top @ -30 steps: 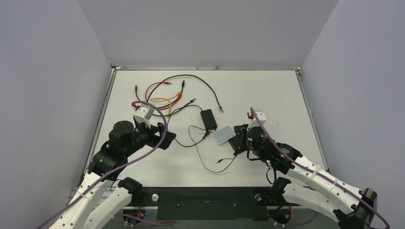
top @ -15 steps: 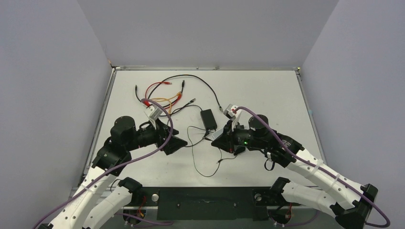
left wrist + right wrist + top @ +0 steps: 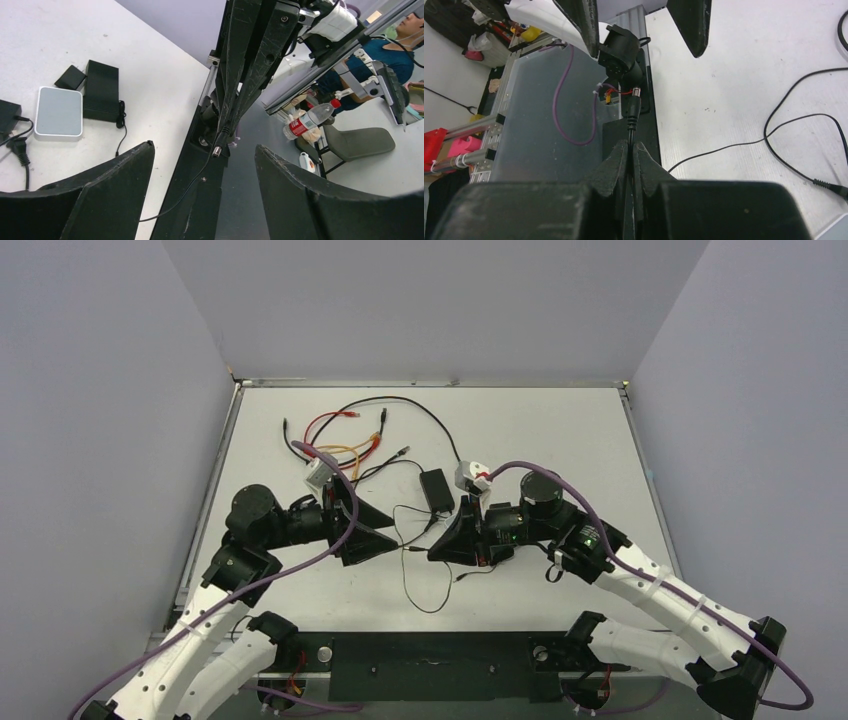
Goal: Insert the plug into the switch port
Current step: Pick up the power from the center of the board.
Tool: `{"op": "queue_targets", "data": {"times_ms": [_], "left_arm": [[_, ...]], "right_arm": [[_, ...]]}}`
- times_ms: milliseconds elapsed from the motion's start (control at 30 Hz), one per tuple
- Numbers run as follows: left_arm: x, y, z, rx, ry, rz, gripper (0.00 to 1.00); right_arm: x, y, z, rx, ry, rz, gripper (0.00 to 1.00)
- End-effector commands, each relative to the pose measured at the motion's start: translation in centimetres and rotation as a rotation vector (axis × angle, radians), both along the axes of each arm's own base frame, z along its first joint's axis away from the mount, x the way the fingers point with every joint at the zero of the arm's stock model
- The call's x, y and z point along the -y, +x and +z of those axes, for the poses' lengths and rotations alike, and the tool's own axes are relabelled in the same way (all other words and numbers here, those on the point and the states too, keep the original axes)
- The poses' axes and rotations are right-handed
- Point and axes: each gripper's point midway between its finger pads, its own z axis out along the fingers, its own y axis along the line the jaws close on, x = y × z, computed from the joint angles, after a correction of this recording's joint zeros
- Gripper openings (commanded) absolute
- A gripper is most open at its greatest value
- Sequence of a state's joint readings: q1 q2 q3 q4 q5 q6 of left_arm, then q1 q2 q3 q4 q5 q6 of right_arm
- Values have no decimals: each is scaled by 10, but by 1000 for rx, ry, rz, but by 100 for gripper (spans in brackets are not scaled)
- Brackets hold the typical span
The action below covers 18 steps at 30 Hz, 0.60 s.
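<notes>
The right gripper (image 3: pixel 630 145) is clamped on the plug (image 3: pixel 634 106), whose tip points at the left gripper (image 3: pixel 204 148), jaws spread wide. The switch (image 3: pixel 102 90) lies below, behind the right fingertips, just beside the grey pad (image 3: pixel 59 111); its ports cannot be seen.

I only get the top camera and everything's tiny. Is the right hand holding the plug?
Observer: Yes. The right wrist camera shows the right gripper shut on the cable just behind the plug.
Operator: Is the other hand grabbing it too?
Observer: No. The left wrist camera shows the left gripper open, the plug's silver tip in the gap between its fingers, touching neither.
Operator: Where's the box it goes in?
Observer: That camera shows a flat black box beside the light grey pad; its ports aren't visible.
</notes>
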<state>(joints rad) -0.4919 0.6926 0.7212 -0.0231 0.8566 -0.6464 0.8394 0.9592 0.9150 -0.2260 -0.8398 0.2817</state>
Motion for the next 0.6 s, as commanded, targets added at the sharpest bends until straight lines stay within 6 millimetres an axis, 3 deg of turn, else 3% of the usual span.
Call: {"op": "queue_targets", "data": {"times_ms": [0, 233, 567], "left_arm": [[3, -13, 23, 55, -71, -77, 69], [4, -17, 23, 42, -84, -113, 57], [4, -21, 24, 42, -82, -138, 48]], "right_arm": [[-6, -10, 50, 106, 151, 79, 0], [-12, -3, 65, 112, 213, 51, 0], [-18, 2, 68, 97, 222, 40, 0]]}}
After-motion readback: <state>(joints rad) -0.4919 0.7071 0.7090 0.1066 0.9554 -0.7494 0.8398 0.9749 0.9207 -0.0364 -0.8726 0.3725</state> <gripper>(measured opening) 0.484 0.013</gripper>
